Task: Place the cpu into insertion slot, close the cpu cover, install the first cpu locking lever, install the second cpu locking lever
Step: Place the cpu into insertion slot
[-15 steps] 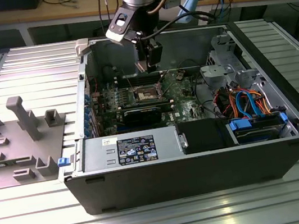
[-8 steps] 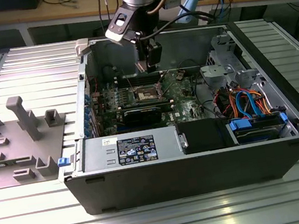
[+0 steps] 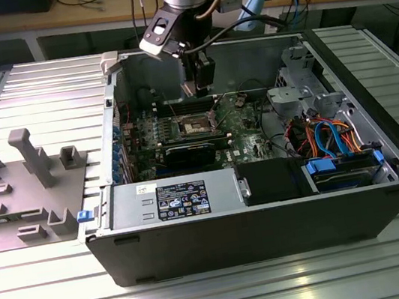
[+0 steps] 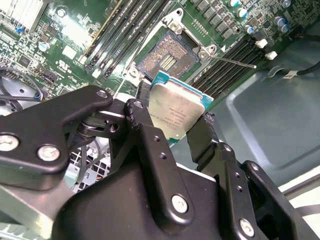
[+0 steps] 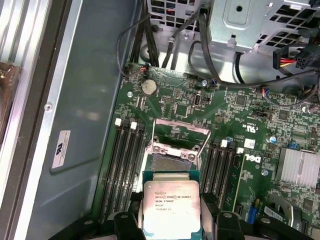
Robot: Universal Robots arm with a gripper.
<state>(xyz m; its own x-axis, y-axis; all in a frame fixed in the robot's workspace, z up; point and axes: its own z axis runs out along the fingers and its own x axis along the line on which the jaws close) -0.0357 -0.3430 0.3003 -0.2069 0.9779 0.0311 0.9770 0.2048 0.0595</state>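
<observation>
Tool (image 5: 173, 223) clenches the small flat square cpu with silvery-grey metal top (image 5: 171, 206) by two opposite edges; its metal face is turned to both wrist cameras, slightly longer side running toward the dark-framed square insertion slot (image 4: 167, 57); the chip hangs over the green board (image 5: 250, 150), apart from the slot; the thin grey metal cpu cover (image 5: 172, 148) stands raised.

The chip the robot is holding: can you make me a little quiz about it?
1. True or false: the cpu sits in the insertion slot.
2. What does the gripper hold? A) the cpu B) a cable C) nothing
3. Fill in: the cpu cover is swung ___ (open or shut).
Key: 1 false; 2 A; 3 open.
</observation>
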